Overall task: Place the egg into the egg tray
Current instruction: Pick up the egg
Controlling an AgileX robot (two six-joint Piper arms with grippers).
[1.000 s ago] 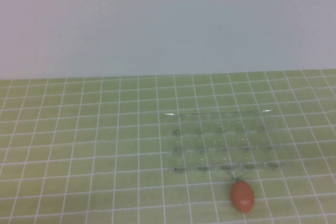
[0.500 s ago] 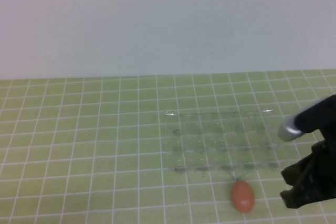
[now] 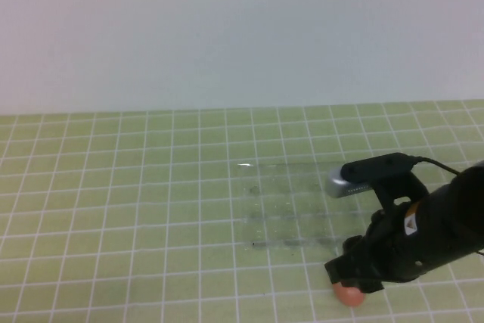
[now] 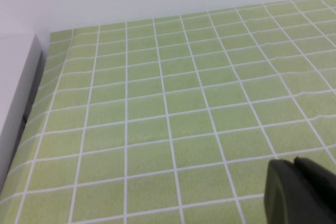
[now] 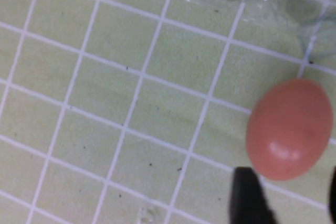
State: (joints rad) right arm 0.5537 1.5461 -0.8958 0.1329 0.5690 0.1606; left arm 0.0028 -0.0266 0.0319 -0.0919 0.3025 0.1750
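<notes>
Egg [image 3: 349, 295]: on the green grid mat [image 3: 121, 209], just beside the clear egg tray's [image 3: 295, 202] near edge, mostly hidden under the right arm in the high view. Right gripper [image 5: 286, 195]: low over the egg, fingers spread, holding nothing. Left gripper [image 4: 299, 192]: only a dark tip over bare mat; opening cannot be told.

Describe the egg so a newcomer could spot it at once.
On the green grid table, find the clear egg tray right of centre. Just off its near edge, under the right hand, lies the egg on the table: the only orange-brown oval there. The left hand stays apart.
</notes>
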